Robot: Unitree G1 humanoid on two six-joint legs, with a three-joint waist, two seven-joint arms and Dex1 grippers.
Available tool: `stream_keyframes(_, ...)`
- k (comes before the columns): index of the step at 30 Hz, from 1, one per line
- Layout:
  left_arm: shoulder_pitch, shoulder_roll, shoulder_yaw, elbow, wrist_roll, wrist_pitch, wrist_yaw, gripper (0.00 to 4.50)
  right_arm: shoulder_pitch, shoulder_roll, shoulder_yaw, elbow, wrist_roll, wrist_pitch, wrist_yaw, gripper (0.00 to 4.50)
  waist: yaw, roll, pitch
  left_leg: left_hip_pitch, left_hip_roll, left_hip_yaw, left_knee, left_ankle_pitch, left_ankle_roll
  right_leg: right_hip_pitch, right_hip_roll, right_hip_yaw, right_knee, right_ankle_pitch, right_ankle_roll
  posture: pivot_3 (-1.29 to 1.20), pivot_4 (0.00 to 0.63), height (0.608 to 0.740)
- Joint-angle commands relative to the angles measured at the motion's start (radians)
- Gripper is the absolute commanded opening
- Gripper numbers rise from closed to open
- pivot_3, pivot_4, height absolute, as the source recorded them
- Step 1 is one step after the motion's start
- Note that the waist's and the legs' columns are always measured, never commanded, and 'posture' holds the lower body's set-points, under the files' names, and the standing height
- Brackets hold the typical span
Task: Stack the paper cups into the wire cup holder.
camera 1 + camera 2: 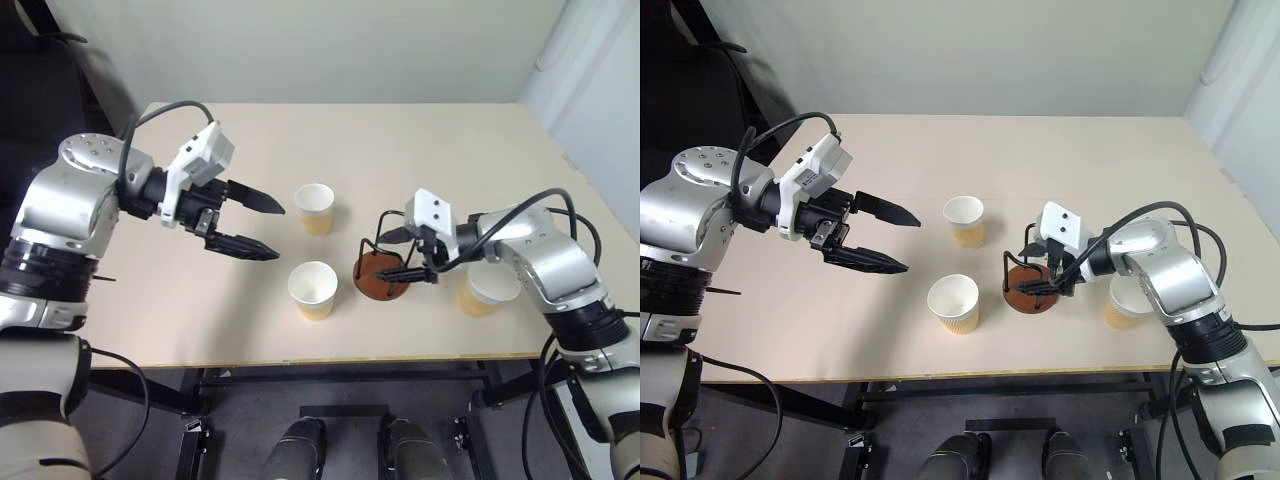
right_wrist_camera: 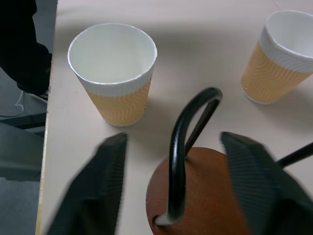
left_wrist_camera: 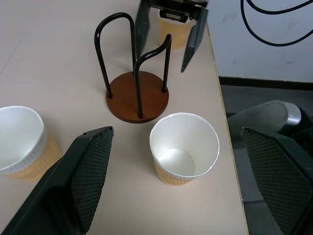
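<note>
— Three paper cups stand upright on the tabletop, all outside the wire cup holder: a far cup, a near cup, and a third cup by the right arm.

— And where is the holder?

— Empty, between the near cup and the third cup. The right hand sits at it, fingers spread on either side of its wire uprights, gripping nothing.

— The left hand?

— It hovers left of the far and near cups, fingers wide apart, carrying nothing.
</note>
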Motion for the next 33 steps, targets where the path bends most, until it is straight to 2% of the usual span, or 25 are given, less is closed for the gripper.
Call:
stream_keyframes(1,-0.018,0.007,0.032,-0.028,-0.004,0.005,-0.031,4.50,-0.003,-0.019,-0.006,-0.001,-0.030,-0.041,0.000,4.47,0.000,0.000,0.000,0.000,0.000,0.000,0.000,0.000,0.000,0.000,0.000,0.000,0.000,0.000,0.000,0.00,0.150,0.740)
stream_keyframes(17,-0.016,-0.016,0.038,-0.028,0.006,0.010,-0.031,4.50,-0.003,-0.028,-0.012,0.007,-0.080,-0.096,0.005,4.47,0.000,0.000,0.000,0.000,0.000,0.000,0.000,0.000,0.000,0.000,0.000,0.000,0.000,0.000,0.000,0.00,0.150,0.740)
stream_keyframes(26,-0.014,-0.012,0.022,-0.025,0.011,-0.010,-0.031,4.50,-0.035,-0.182,-0.184,-0.159,0.050,0.103,0.025,4.47,0.002,0.000,0.000,-0.001,0.000,0.000,0.000,-0.003,-0.004,0.000,0.000,0.000,-0.001,0.000,0.000,0.00,0.150,0.740)
stream_keyframes(33,-0.013,-0.023,-0.027,-0.001,0.069,-0.120,-0.031,4.50,-0.028,-0.225,-0.281,-0.292,0.180,0.262,-0.011,4.47,0.001,0.000,0.000,0.000,0.000,0.000,-0.001,-0.002,-0.004,0.000,0.000,0.000,-0.001,-0.001,0.001,0.00,0.150,0.740)
